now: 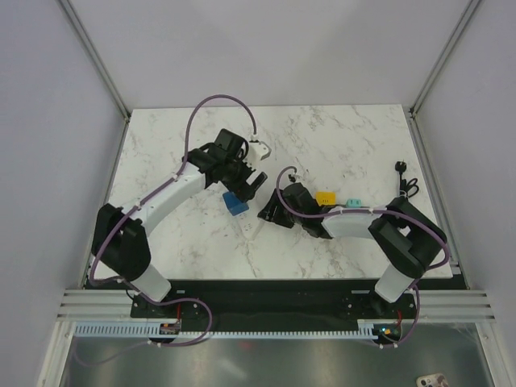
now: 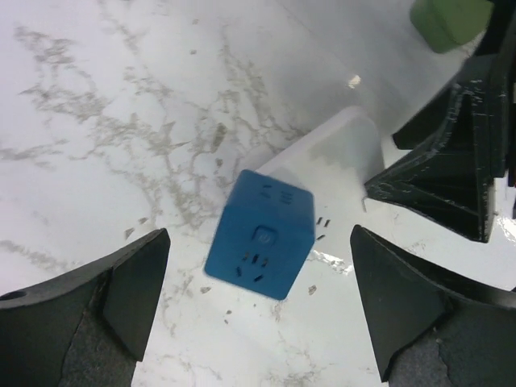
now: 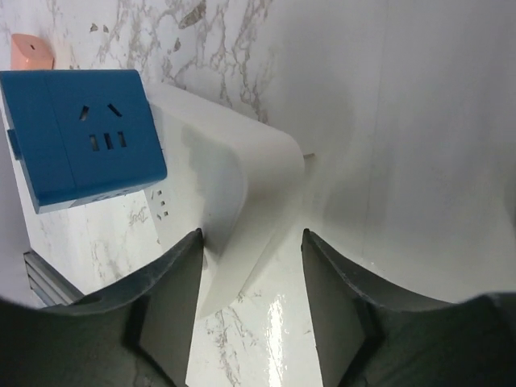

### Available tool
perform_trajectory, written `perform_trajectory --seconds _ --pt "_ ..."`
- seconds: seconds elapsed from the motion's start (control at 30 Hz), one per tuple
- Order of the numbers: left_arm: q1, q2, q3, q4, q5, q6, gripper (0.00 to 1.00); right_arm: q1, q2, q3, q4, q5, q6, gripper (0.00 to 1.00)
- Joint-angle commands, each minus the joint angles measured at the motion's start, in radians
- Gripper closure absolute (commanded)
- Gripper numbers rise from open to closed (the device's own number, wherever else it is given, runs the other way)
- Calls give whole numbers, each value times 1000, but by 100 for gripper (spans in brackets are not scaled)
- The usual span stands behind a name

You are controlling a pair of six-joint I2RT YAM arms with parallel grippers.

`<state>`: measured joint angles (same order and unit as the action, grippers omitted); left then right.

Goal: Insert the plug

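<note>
Lying on the marble worktop (image 1: pixel 339 137), the small yellow cube-shaped plastic plug (image 1: pixel 326 197) is found beside the right arm, behind the right gripper (image 3: pixel 251 242); right arm nearer | right gripper set astride the white socket strip (image 3: pixel 242 185) end, clamping cannot be told | left gripper (image 2: pixel 260 238) held open over the blue plastic cube (image 3: pixel 81 133)

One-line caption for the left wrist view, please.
Open left tool brackets a blue cube sitting on the white strip, above the marble table.

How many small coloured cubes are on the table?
4: the blue cube at the left gripper, the yellow plug right of centre, a teal cube just right of it, and an orange cube under the left arm. The arms may hide others.
</note>
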<state>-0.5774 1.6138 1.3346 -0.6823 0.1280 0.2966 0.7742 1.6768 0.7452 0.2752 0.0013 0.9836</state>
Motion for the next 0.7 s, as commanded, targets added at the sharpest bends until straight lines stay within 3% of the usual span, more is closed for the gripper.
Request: perform_trajectory --seconds 0.0,0.07,0.13,0.33,0.5,0.57,0.67 --pt "50 -112 26 20 -88 -97 0 4 -64 31 -97 38 -11 36" --pt "80 -158 29 36 -125 -169 0 2 -115 46 -131 55 -26 29" --pt "105 -164 41 30 -276 -238 0 2 -150 54 -169 69 -48 23" --pt "249 -91 84 -118 -475 -287 0 2 -293 65 -229 86 -82 12" --pt "391 -103 -21 -94 -409 -315 5 2 -380 63 -272 74 -115 3" --pt "457 -114 -54 -65 -357 -303 5 2 -425 53 -272 65 -123 2" --pt "485 -72 -72 -42 -387 -298 7 2 -479 31 -272 60 -129 2"
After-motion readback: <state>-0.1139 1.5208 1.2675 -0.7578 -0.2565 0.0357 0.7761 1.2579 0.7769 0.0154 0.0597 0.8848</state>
